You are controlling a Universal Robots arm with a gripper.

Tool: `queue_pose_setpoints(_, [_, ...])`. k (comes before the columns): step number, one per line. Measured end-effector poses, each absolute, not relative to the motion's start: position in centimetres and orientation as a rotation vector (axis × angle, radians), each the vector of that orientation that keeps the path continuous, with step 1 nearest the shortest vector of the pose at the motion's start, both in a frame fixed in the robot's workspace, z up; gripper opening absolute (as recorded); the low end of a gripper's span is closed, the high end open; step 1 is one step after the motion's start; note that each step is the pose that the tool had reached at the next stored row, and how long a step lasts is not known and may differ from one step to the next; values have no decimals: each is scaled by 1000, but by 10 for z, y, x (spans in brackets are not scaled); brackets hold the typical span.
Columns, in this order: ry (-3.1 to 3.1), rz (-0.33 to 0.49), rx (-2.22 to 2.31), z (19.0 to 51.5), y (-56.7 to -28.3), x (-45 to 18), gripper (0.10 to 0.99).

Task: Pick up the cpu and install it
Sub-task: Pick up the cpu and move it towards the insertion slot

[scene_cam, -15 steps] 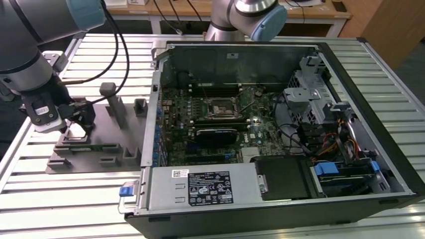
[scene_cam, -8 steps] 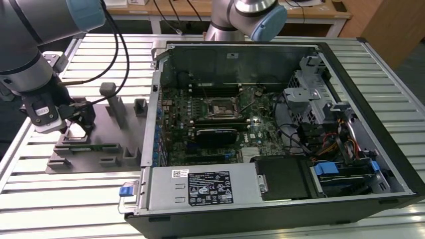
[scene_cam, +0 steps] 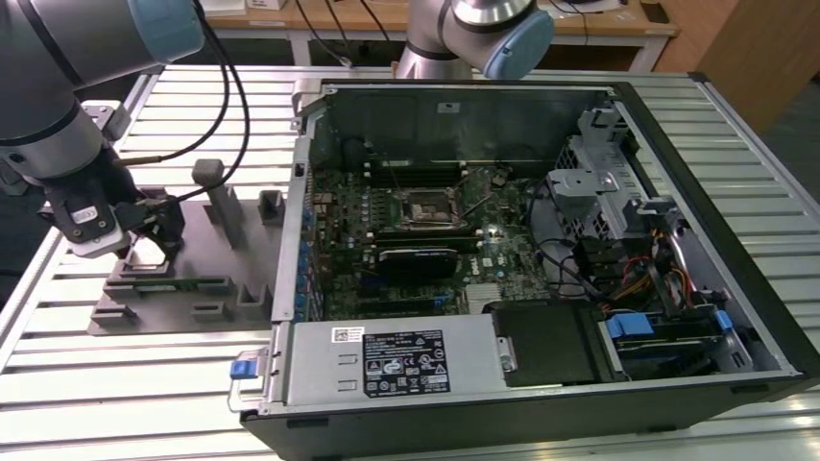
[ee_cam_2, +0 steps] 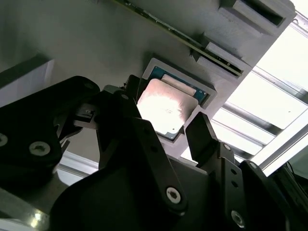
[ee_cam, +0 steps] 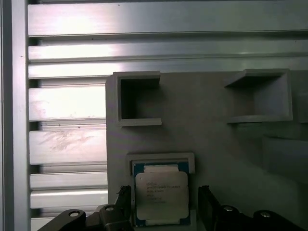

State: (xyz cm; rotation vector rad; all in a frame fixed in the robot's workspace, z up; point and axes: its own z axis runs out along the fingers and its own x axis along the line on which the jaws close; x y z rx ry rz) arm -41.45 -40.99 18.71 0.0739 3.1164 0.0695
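The cpu [ee_cam: 161, 192] is a small square chip with a shiny metal top. It lies flat in a raised grey pocket on the grey fixture plate [scene_cam: 180, 293], and the second wrist view shows the cpu [ee_cam_2: 166, 108] too. My gripper [ee_cam: 163, 207] hangs just above it, open, with one black finger [ee_cam: 124, 199] on each side of the chip and a gap to each. In the exterior view the gripper [scene_cam: 148, 245] is over the plate at the exterior view's left. The open computer case [scene_cam: 513, 240] holds the motherboard with its empty socket [scene_cam: 429, 206].
Grey fixture blocks [scene_cam: 218, 206] and empty pockets [ee_cam: 139, 98] stand on the plate around the chip. A slatted metal table [scene_cam: 115, 384] carries everything. A second robot arm [scene_cam: 481, 29] rises behind the case. A black heatsink [scene_cam: 429, 257] sits below the socket.
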Motion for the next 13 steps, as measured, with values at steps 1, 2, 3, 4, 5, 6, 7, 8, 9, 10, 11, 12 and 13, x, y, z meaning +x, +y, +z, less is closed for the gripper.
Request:
queue_pose_setpoints(1, [3117, 70, 68, 187, -410, -415, 663])
queue_pose_setpoints(2, [3117, 69, 62, 186, -410, -415, 663])
queue_pose_setpoints(3, [3117, 69, 61, 186, -410, -415, 663])
queue_pose_setpoints(4, [3117, 69, 60, 185, -410, -415, 663])
queue_pose_setpoints(5, [3117, 70, 60, 185, -410, -415, 663])
queue_pose_setpoints(6, [3117, 70, 60, 184, -410, -415, 663])
queue_pose_setpoints(7, [3117, 70, 59, 183, -410, -415, 663])
queue_pose_setpoints(8, [3117, 70, 59, 183, -410, -415, 663])
queue_pose_setpoints(9, [3117, 69, 59, 182, -410, -415, 663])
queue_pose_setpoints(10, [3117, 69, 59, 182, -410, -415, 663])
queue_pose_setpoints(11, [3117, 69, 59, 182, -410, -415, 663])
queue_pose_setpoints(12, [3117, 69, 59, 182, -410, -415, 663])
queue_pose_setpoints(13, [3117, 70, 59, 182, -410, -415, 663])
